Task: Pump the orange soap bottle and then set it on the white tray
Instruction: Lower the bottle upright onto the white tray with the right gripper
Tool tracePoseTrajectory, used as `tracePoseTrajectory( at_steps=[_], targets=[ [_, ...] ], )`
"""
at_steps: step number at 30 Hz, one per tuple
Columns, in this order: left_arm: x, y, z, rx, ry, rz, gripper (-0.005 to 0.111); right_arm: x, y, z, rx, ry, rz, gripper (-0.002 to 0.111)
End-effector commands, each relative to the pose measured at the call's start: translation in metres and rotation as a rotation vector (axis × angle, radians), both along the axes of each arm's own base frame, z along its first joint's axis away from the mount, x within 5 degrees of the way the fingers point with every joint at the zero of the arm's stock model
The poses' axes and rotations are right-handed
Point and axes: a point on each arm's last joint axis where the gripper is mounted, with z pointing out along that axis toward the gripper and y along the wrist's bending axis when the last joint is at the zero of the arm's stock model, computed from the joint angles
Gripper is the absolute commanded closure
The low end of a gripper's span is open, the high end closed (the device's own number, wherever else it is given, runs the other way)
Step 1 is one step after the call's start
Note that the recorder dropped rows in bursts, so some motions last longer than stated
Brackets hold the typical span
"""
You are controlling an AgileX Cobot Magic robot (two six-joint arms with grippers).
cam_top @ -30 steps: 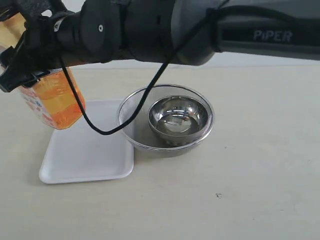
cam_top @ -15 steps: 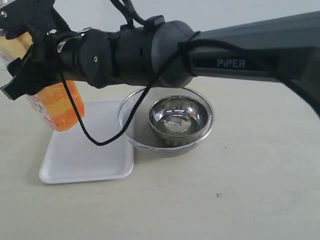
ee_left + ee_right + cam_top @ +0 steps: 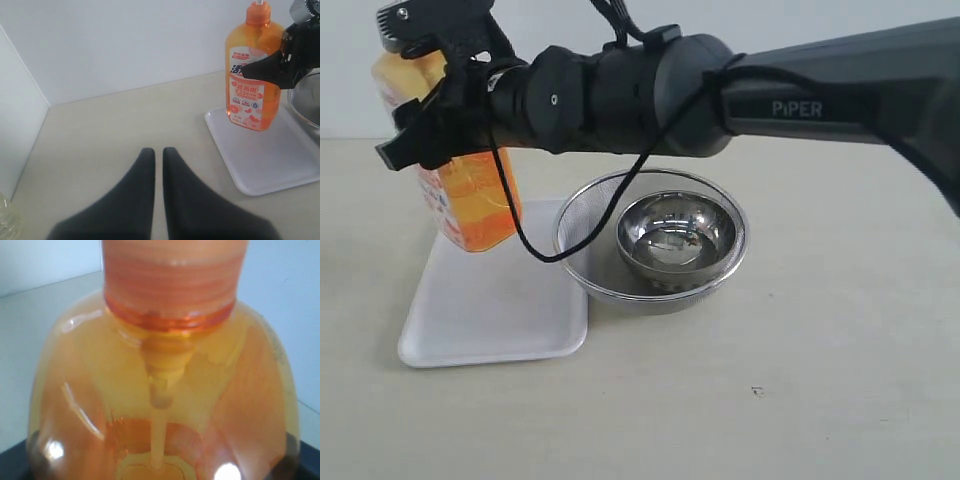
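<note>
Right gripper (image 3: 425,120) clamps the orange soap bottle (image 3: 470,205) by its upper body, nearly upright over the far end of the white tray (image 3: 490,320); left gripper (image 3: 158,152) is nearly closed, empty.

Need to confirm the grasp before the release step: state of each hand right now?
Left hand: closed, holding nothing.
Right hand: closed on the orange soap bottle.

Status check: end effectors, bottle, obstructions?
Right end effector gripping orange soap bottle, upright over white tray. Left end effector shut, idle. Strainer beside tray, not blocking.
</note>
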Motion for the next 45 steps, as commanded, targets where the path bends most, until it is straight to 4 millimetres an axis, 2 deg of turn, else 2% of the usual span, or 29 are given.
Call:
tracePoseTrajectory(
  at_steps=[1, 11, 28, 35, 39, 45],
  targets=[
    [-0.001, 0.001, -0.001, 0.006, -0.003, 0.006, 0.102, 0.007, -0.006, 0.025, 0.104, -0.062, -0.059, 0.108],
    [-0.001, 0.001, -0.001, 0.006, -0.003, 0.006, 0.102, 0.012, 0.001, -0.006, 0.037, -0.025, -0.045, 0.108],
    [-0.001, 0.001, -0.001, 0.006, -0.003, 0.006, 0.102, 0.013, 0.004, -0.025, -0.001, 0.015, -0.034, 0.108],
    [-0.001, 0.001, -0.001, 0.006, -0.003, 0.006, 0.102, 0.013, 0.004, -0.025, -0.006, 0.021, -0.031, 0.107],
    [-0.001, 0.001, -0.001, 0.006, -0.003, 0.006, 0.102, 0.012, 0.004, -0.025, -0.005, 0.025, -0.031, 0.093],
    [-0.001, 0.001, -0.001, 0.006, -0.003, 0.006, 0.102, 0.013, 0.004, -0.024, 0.003, 0.016, -0.037, 0.053]
  ],
)
